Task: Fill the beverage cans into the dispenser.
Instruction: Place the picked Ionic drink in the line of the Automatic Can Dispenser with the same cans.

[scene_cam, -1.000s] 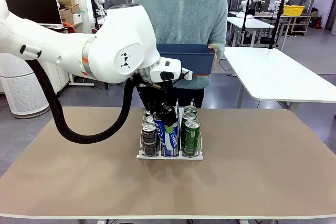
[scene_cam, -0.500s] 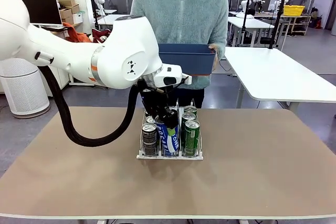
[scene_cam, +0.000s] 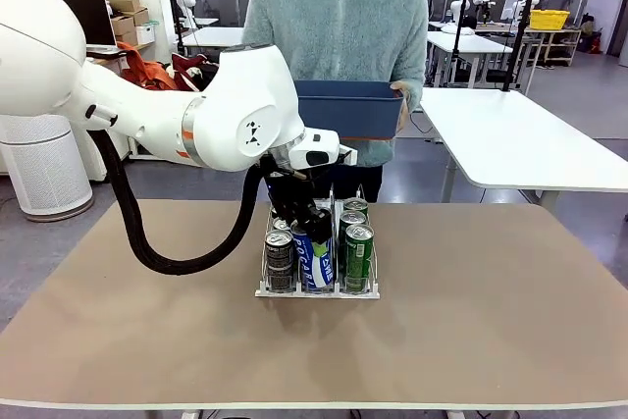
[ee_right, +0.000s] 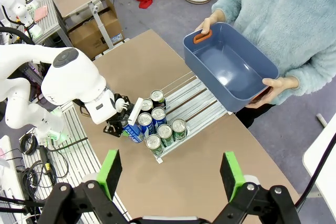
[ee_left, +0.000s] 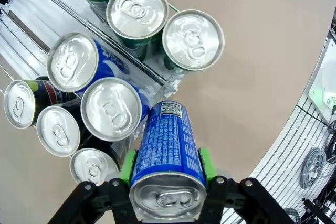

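Left wrist view: a blue-and-white can [ee_left: 167, 156] is pinched between the green pads [ee_left: 127, 165] of the left gripper [ee_left: 167, 174] at the lower middle of the frame, tilted toward the dispenser [ee_left: 31, 3] in the upper left, where eight cans are seen standing in the lanes. Right wrist view: the right gripper [ee_right: 170, 176] is spread wide and empty at the bottom edge, high above the table [ee_right: 210, 182]. A dark blue bin [ee_right: 229, 66] is held by the person [ee_right: 283, 19] in the upper right.

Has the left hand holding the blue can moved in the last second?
Yes. The left hand with the blue can tilted slightly, staying at the dispenser's middle lane.
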`<action>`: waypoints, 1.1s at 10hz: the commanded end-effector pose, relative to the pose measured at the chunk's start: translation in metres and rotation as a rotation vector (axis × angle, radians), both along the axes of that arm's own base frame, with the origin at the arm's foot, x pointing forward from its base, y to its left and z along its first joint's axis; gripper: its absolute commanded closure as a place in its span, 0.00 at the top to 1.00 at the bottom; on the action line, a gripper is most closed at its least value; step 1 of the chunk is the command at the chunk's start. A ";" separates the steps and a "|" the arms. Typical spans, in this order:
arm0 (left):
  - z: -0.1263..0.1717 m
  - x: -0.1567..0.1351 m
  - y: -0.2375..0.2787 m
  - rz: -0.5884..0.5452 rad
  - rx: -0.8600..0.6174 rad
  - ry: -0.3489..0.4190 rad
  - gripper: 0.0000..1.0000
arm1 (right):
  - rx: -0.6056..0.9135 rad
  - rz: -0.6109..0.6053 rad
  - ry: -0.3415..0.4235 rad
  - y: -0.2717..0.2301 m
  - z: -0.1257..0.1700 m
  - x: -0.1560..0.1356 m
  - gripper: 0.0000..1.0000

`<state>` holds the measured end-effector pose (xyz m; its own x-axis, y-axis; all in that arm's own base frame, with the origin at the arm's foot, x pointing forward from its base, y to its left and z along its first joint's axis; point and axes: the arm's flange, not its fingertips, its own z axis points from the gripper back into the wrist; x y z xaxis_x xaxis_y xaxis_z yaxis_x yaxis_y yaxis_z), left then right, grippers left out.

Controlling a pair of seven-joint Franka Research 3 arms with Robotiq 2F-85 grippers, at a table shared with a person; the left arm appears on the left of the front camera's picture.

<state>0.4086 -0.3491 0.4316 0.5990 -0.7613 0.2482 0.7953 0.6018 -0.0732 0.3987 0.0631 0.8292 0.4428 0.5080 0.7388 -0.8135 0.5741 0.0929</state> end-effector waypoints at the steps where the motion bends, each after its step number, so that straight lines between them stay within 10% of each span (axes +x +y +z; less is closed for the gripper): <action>1: -0.001 0.029 0.008 0.008 -0.030 -0.045 0.57 | -0.002 0.004 0.007 -0.001 0.000 -0.001 1.00; 11: -0.008 0.079 0.002 -0.014 0.011 -0.041 0.57 | -0.002 0.004 0.007 -0.001 0.000 -0.001 1.00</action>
